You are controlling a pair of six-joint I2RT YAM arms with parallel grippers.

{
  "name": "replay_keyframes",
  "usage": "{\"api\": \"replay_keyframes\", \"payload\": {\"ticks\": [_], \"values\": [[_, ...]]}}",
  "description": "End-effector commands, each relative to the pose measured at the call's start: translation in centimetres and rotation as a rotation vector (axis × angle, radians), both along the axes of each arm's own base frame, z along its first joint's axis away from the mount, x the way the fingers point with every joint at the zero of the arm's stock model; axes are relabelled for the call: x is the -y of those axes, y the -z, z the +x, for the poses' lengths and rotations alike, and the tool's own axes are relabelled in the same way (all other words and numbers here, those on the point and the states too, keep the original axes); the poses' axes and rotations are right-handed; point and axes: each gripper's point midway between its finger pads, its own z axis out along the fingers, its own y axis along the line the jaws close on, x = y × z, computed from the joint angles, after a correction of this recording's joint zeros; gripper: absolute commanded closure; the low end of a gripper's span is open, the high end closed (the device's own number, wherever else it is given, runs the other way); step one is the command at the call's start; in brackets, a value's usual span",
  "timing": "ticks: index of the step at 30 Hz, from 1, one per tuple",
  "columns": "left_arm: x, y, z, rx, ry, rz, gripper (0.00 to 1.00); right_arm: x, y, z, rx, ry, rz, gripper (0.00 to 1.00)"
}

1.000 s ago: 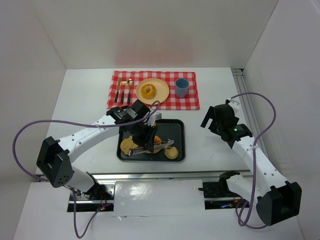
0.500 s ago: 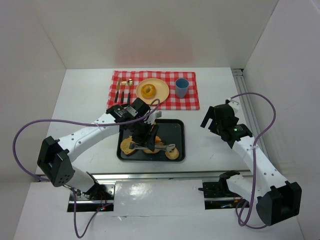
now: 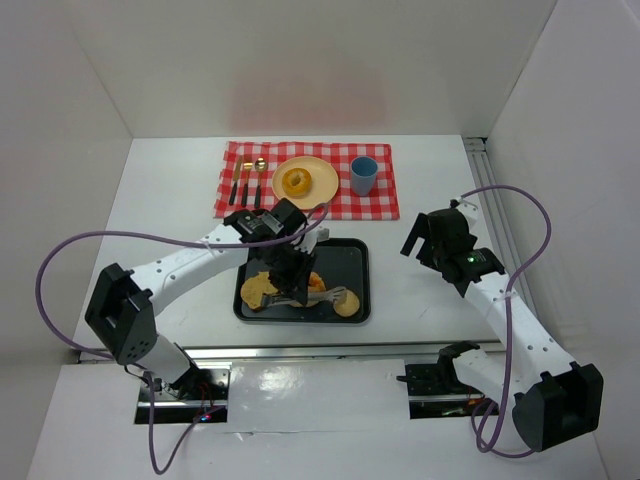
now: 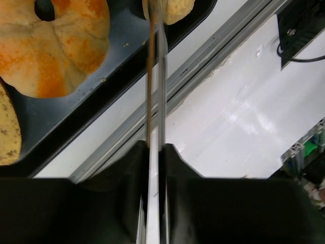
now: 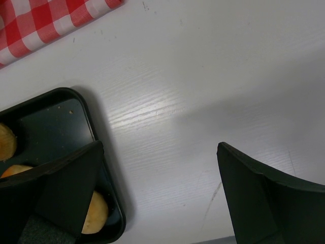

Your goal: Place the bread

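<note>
My left gripper (image 3: pixel 291 277) hovers over the black tray (image 3: pixel 356 254), shut on metal tongs (image 3: pixel 318 297). In the left wrist view the fingers (image 4: pixel 175 157) squeeze the tongs (image 4: pixel 156 76), whose tips reach a pale round bread (image 4: pixel 175 6) at the tray's near edge; whether they grip it is unclear. That bread (image 3: pixel 346 303) lies at the tray's near right. An orange ring-shaped bread (image 4: pixel 51 46) and a flat bread (image 3: pixel 257 288) also lie in the tray. A yellow plate (image 3: pixel 321 170) holds a ring bread (image 3: pixel 296 182). My right gripper (image 3: pixel 424 238) is open and empty, right of the tray.
A red checked cloth (image 3: pixel 385 200) at the back carries the plate, a blue cup (image 3: pixel 363 175) and cutlery (image 3: pixel 246 186). A metal rail (image 4: pixel 203 71) runs along the table's near edge. The tray's right rim (image 5: pixel 104 183) and the white table (image 5: pixel 203 91) show in the right wrist view.
My left gripper has barely moved, keeping the tongs over the tray's near side. The right arm has not moved.
</note>
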Motion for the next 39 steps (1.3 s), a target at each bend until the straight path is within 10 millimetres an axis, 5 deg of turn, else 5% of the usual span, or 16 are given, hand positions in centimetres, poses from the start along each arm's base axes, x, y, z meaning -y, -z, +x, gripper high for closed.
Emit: {"api": "replay_keyframes", "payload": {"ticks": [1,4,9,13,17,18,20,21,26,29,32,39], "values": [[0.7,-1.7,0.3,0.039,0.035,-0.043,0.82,0.2,-0.7,0.1,0.028,0.013,0.010,0.00],[0.7,-3.5,0.9,0.071,0.030,-0.067,0.97,0.2,-0.7,0.1,0.028,0.013,0.010,0.00],[-0.9,-6.4,4.4,0.138,-0.073,-0.046,1.00,0.1,-0.8,0.3,0.037,0.013,0.013,0.00],[-2.4,-9.5,11.2,0.286,-0.300,-0.003,1.00,0.0,-1.0,0.5,0.046,0.019,0.022,0.00],[-3.0,-10.2,18.4,0.367,-0.492,-0.044,1.00,0.0,-1.0,0.5,0.046,0.019,0.022,0.00],[-2.6,-8.9,19.8,0.348,-0.509,-0.033,1.00,0.0,-1.4,0.6,0.055,0.019,0.024,0.00],[-2.2,-9.3,22.5,0.389,-0.545,-0.038,1.00,0.1,-1.2,0.5,0.046,0.019,0.022,0.00],[-2.2,-7.5,24.2,0.372,-0.572,-0.006,1.00,0.1,-1.2,0.5,0.046,0.019,0.022,0.00],[-1.6,-5.3,29.3,0.385,-0.644,0.002,0.96,0.1,-1.1,0.3,0.038,0.019,0.019,0.00],[-1.8,-3.6,30.7,0.381,-0.651,0.031,0.76,0.1,-1.5,0.2,0.043,0.019,0.021,0.00],[-1.9,-4.2,30.9,0.394,-0.657,0.031,0.47,0.2,-1.6,0.0,0.055,0.025,0.031,0.00],[-2.9,-8.4,29.4,0.467,-0.655,-0.009,0.44,0.2,-1.5,-0.2,0.044,0.025,0.028,0.00]]}}
